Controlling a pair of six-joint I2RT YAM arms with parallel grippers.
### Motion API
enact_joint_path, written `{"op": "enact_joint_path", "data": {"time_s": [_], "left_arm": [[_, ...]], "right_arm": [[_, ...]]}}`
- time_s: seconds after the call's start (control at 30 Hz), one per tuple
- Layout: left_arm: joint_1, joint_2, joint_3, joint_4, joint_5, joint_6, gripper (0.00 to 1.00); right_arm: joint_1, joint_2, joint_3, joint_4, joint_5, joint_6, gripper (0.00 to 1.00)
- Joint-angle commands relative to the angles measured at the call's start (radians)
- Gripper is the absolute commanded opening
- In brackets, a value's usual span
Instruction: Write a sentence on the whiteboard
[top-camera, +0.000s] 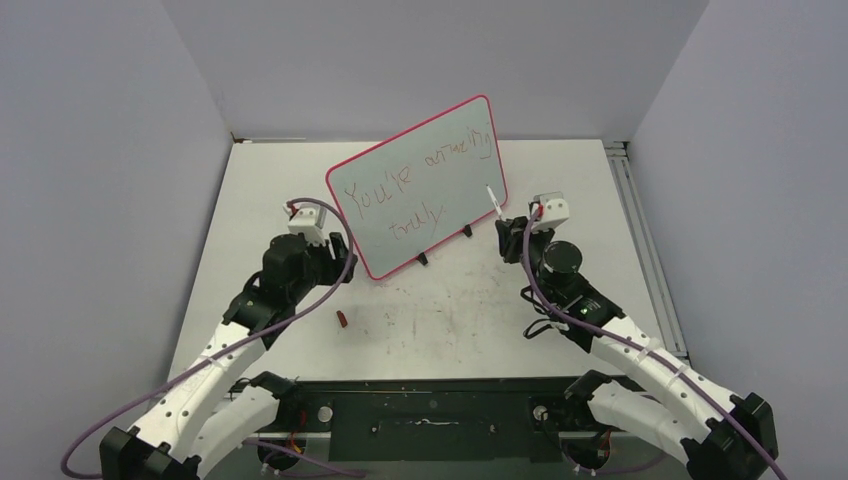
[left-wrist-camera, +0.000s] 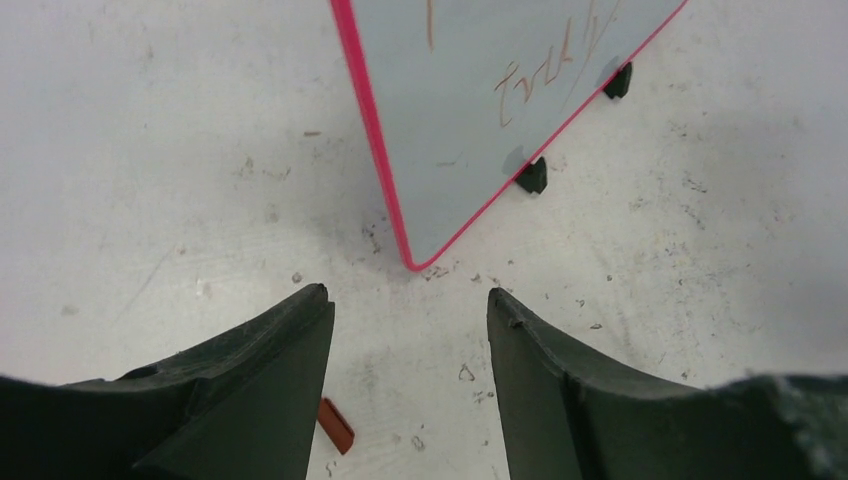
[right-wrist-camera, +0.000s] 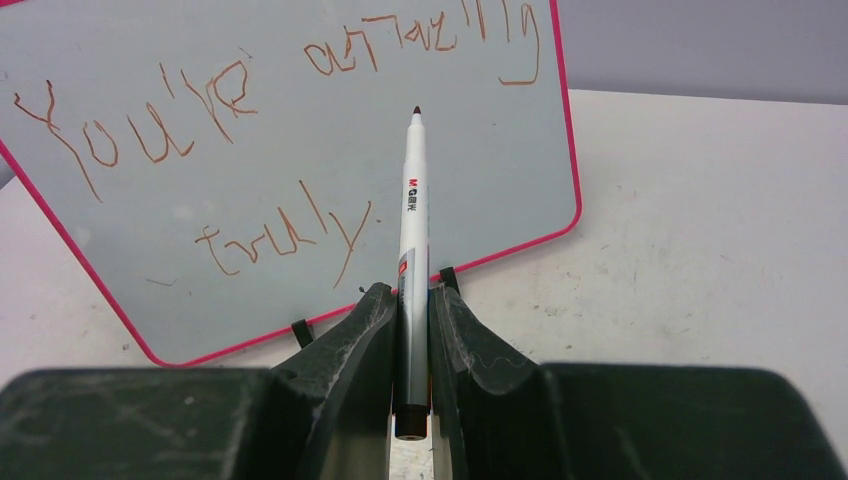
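The whiteboard (top-camera: 460, 195), pale with a pink-red rim, stands tilted on two black clip feet at mid-table. The sentence (top-camera: 400, 185) runs across it in thin reddish-brown letters, reading "You're amazing truly" (right-wrist-camera: 230, 95) in the right wrist view. My right gripper (right-wrist-camera: 410, 292) is shut on a white marker (right-wrist-camera: 411, 200), whose uncapped tip points up in front of the board (right-wrist-camera: 470, 170) without touching it. My left gripper (left-wrist-camera: 408, 295) stands open and holds nothing, just short of the board's lower left corner (left-wrist-camera: 415, 262). In the top view it (top-camera: 340, 262) sits left of the board.
A small reddish-brown marker cap (top-camera: 341, 319) lies on the scuffed white table near the left gripper, also visible as the cap (left-wrist-camera: 336, 425) beside the left finger. Grey walls enclose the table. A metal rail (top-camera: 640, 230) runs along the right edge.
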Motion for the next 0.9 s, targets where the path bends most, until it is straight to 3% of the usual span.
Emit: {"op": "enact_joint_path", "data": {"time_s": [0.0, 0.13, 0.37, 0.87], "left_arm": [[-0.029, -0.053, -0.053, -0.096, -0.215, -0.177, 0.55], [-0.029, -0.046, -0.091, -0.141, -0.255, -0.271, 0.54], [-0.043, 0.05, -0.153, -0.139, -0.186, -0.371, 0.5], [-0.081, 0.133, -0.274, -0.094, -0.159, -0.464, 0.47]], "right_arm": [[0.006, -0.053, 0.005, -0.01, 0.019, 0.024, 0.07], [0.005, -0.061, 0.007, -0.014, 0.02, 0.027, 0.09], [0.005, -0.048, 0.015, -0.016, -0.005, 0.043, 0.07], [0.006, -0.027, -0.011, -0.01, -0.023, 0.101, 0.07]]}}
